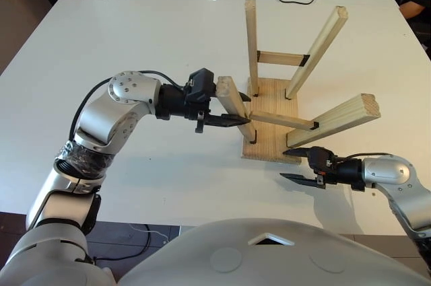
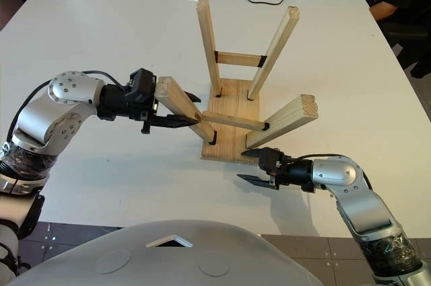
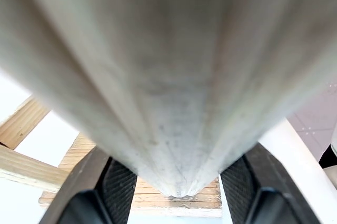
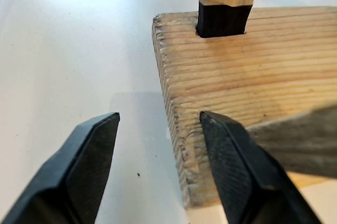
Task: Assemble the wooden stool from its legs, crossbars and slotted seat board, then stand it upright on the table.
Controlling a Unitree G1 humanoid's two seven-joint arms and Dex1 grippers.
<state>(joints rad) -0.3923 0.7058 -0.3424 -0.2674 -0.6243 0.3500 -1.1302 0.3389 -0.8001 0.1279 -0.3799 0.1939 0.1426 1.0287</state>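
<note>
- The seat board (image 1: pixel 267 141) lies flat, mid-table (image 1: pixel 135 50), with four legs (image 1: pixel 316 44) pointing up (crossbars (image 1: pixel 279 58) link them in pairs).
- The left gripper (image 1: pixel 237 121) is clamped on the near-left leg (image 1: pixel 231 97).
- The right gripper (image 1: pixel 283 165) hangs at the board's near right corner, fingers spread and holding nothing.

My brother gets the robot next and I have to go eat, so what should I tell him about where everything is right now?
left gripper: shut on the near-left leg.
right gripper: open, holding nothing, at the near-right corner of the seat board.
stool: upside down on the table, seat board flat, four legs pointing up, two crossbars joining them in pairs.
Done: legs and crossbars look fitted; I cannot tell if fully seated.
Left: turn it over and stand it upright.
</note>
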